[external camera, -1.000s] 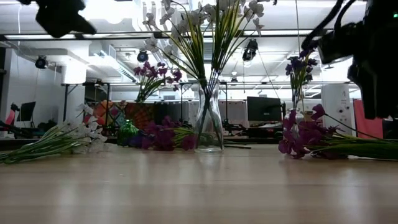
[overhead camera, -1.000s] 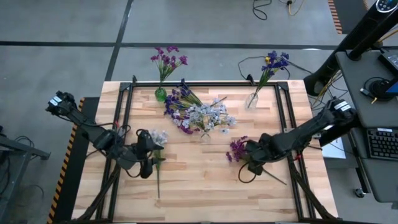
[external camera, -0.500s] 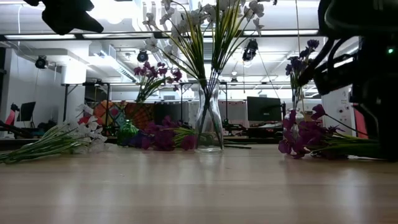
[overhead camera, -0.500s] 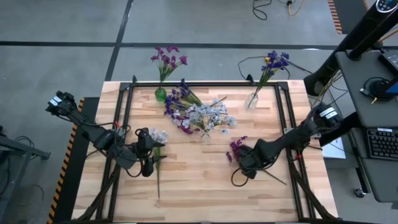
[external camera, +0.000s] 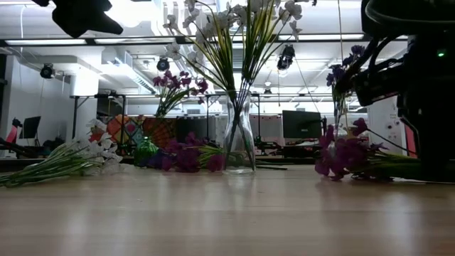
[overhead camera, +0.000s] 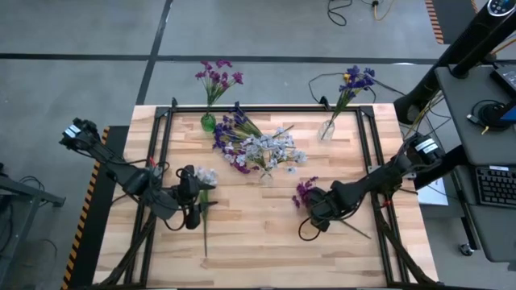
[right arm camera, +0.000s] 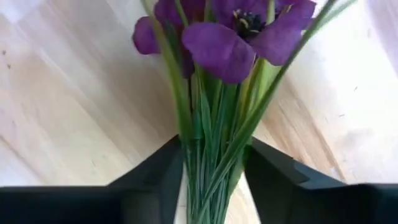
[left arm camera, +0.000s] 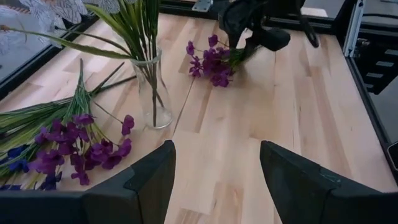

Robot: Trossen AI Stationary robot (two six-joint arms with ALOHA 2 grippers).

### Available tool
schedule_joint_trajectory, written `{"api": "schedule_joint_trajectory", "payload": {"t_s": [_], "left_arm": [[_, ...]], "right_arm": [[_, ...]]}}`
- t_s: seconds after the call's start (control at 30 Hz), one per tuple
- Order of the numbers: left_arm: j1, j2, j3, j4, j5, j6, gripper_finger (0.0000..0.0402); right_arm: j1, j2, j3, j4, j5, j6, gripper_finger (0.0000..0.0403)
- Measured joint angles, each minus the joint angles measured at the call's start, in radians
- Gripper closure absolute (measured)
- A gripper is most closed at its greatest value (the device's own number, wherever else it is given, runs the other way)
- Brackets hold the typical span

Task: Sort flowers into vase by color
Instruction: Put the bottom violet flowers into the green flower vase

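Two robot arms over a wooden table (overhead camera: 258,242). The right gripper (overhead camera: 317,211), lower right of centre, pinches the stems of a purple flower bunch (overhead camera: 305,192). The left gripper (overhead camera: 193,211), lower left, hangs open beside white flowers (overhead camera: 205,177).

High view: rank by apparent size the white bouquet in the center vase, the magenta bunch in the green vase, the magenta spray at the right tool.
1. White bouquet, clearly the largest.
2. Magenta bunch in the green vase.
3. Magenta spray at the right tool, smallest showing; the arm partly covers its stems.
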Motion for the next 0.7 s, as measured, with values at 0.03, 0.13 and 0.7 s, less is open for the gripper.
{"api": "schedule_joint_trajectory", "payload": {"t_s": [0.03, 0.13, 0.7], "left_arm": [[0.000, 0.006, 0.000, 0.001, 0.000, 0.000, 0.0185], [0.000, 0.026, 0.000, 0.006, 0.000, 0.000, 0.0185], [0.000, 0.057, -0.001, 0.190, -0.031, 0.082, 0.0185]], "right_arm": [[0.000, 0.000, 0.000, 0.000, -0.001, -0.002, 0.0266], [0.001, -0.001, 0.000, 0.000, -0.005, -0.012, 0.0299], [0.021, -0.176, 0.036, 0.252, -0.026, -0.199, 0.0363]]}}
